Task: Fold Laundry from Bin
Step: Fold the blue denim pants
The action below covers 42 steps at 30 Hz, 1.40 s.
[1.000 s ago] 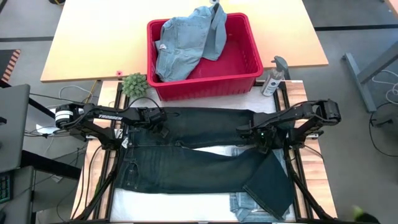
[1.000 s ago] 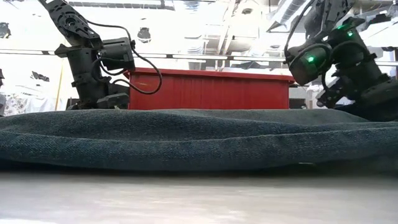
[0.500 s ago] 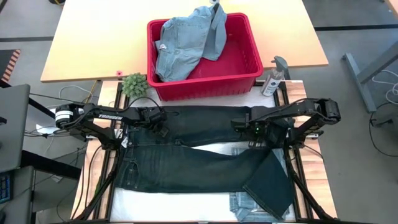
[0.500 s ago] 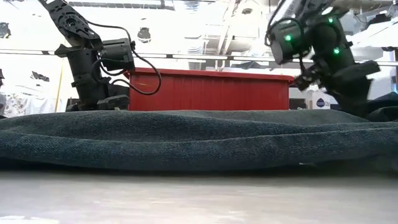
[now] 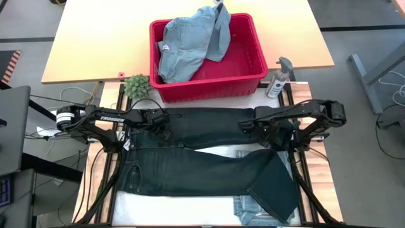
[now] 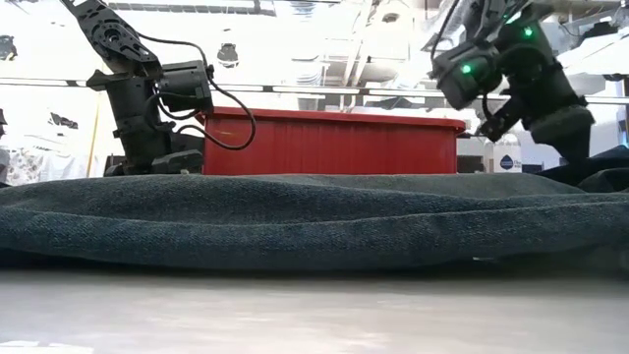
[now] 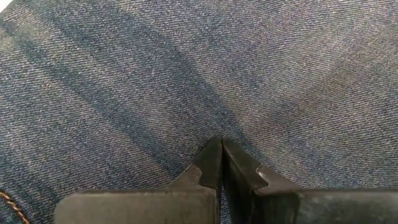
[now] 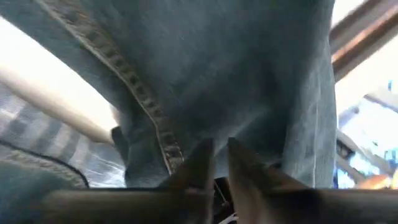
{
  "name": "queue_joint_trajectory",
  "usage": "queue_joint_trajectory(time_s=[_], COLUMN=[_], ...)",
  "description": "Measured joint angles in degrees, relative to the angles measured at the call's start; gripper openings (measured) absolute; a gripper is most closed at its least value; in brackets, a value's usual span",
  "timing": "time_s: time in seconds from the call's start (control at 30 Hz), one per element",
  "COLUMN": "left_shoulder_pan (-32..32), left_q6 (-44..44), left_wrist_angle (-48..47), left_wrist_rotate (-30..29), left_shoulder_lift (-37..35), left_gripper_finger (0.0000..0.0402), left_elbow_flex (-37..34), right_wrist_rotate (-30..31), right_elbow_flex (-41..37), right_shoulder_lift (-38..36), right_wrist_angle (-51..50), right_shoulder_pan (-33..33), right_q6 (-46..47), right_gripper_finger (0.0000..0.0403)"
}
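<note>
Two arms work the dark trousers, spread across the worktop with their long axis running side to side, just before the red bin. The left gripper presses closed jaws onto the waist end. The right gripper, jaws nearly together, pinches denim at the leg end.

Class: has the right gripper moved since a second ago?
Yes. The right gripper has risen a little and shifted slightly toward the red bin.
</note>
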Motion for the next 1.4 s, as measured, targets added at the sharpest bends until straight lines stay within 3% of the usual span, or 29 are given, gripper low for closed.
queue_joint_trajectory(time_s=[0.13, 0.33, 0.67, 0.83, 1.03, 1.23, 1.4], left_shoulder_pan=[0.0, 0.0, 0.1, 0.1, 0.1, 0.1, 0.1], left_q6=[0.0, 0.7, 0.8, 0.9, 1.5, 5.0, 7.3], left_wrist_angle=[0.0, 0.7, 0.8, 0.8, 0.5, -2.1, -2.9], left_wrist_rotate=[0.1, 0.2, 0.2, 0.3, 1.2, 7.2, 6.5], left_shoulder_lift=[0.0, 0.0, 0.0, 0.0, 0.1, -1.4, -5.3], left_gripper_finger=[0.0, 0.0, 0.0, 0.0, 0.0, 0.0, 0.0], left_elbow_flex=[0.0, -0.1, -0.1, -0.1, 0.3, 7.3, 19.0], right_wrist_rotate=[4.4, 7.8, 15.3, 16.3, 16.3, 14.8, 15.5], right_elbow_flex=[-0.3, -0.3, -0.3, -0.3, -0.3, 1.2, 5.8], right_shoulder_lift=[0.2, 0.2, 0.2, 0.2, 0.2, 0.1, -2.9], right_wrist_angle=[-2.7, -2.4, -1.7, 3.9, 15.3, 21.3, 21.6], right_shoulder_pan=[0.0, -0.5, -8.7, -14.7, -20.9, -24.7, -23.4], right_q6=[5.3, 6.3, 3.9, 3.9, 0.8, -4.4, -10.3], right_gripper_finger=[0.0015, 0.0037, 0.0015, 0.0037, 0.0029, 0.0034, 0.0045])
